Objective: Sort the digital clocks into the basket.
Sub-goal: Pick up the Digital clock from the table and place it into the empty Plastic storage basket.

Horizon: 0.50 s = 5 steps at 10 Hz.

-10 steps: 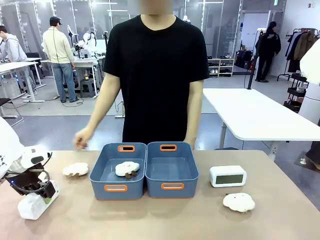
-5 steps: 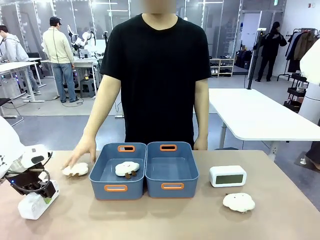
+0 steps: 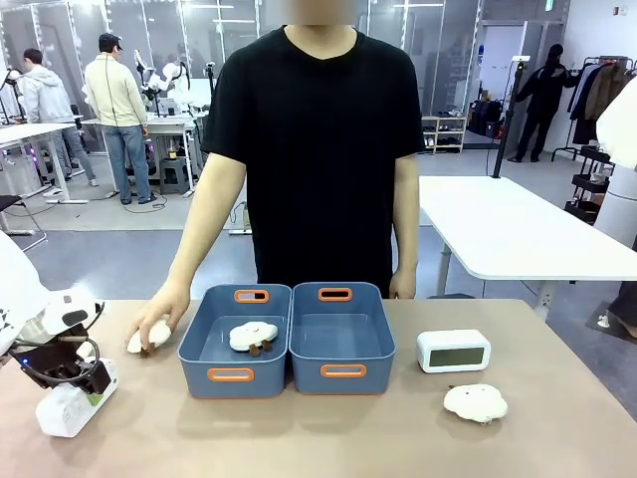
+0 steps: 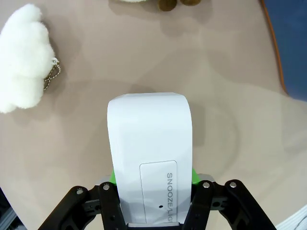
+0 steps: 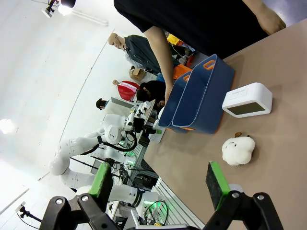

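My left gripper (image 3: 85,390) hangs low over the table's near left corner, shut on a white digital clock (image 3: 68,410). In the left wrist view the green pads (image 4: 112,178) press both sides of this clock (image 4: 148,139), whose back reads SNOOZE/LIGHT. The second digital clock (image 3: 453,351) stands on the table right of the two blue-grey baskets, display facing me. The left basket (image 3: 195,344) holds a cream plush (image 3: 253,336); the right basket (image 3: 378,344) is empty. My right gripper (image 5: 158,179) is open and high above the table, with the clock (image 5: 247,99) far ahead of it.
The person stands behind the baskets, one hand (image 3: 164,307) resting on a plush (image 3: 144,339) left of them. Another plush (image 3: 475,402) lies near the standing clock. Beside my left gripper, a plush (image 4: 21,57) lies on the bare tabletop.
The person's hand came down onto the plush left of the baskets and closed over it. Neither arm nor either clock has moved.
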{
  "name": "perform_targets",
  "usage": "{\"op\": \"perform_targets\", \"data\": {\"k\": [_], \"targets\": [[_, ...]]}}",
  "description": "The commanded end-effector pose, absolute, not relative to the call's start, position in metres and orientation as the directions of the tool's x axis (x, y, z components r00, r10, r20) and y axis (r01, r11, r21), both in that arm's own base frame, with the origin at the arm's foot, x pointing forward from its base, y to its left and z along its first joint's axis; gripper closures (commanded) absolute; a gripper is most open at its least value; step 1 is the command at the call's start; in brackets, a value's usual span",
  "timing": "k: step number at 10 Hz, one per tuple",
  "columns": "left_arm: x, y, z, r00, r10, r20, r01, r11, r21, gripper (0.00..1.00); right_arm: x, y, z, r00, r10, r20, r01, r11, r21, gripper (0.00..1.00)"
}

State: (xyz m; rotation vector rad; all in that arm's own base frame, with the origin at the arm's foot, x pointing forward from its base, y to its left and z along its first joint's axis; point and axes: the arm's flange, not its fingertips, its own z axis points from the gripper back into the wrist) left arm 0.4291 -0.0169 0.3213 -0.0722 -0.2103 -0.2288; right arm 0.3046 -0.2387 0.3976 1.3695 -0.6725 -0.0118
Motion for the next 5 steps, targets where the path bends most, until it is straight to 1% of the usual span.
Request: {"op": "perform_targets", "data": {"k": [1, 5], "targets": [[0.4293, -0.0158, 0.321, 0.952, -0.215, 0.215, 0.23, 0.972, -0.046, 0.58, 0.3032, -0.239, 0.3996, 0.813, -0.386, 0.437, -0.377, 0.225, 0.899, 0.0], [0.4293, -0.0158, 0.321, 0.952, -0.215, 0.215, 0.23, 0.972, -0.046, 0.58, 0.3032, -0.239, 0.3996, 0.813, -0.386, 0.437, -0.377, 0.225, 0.899, 0.0]]}}
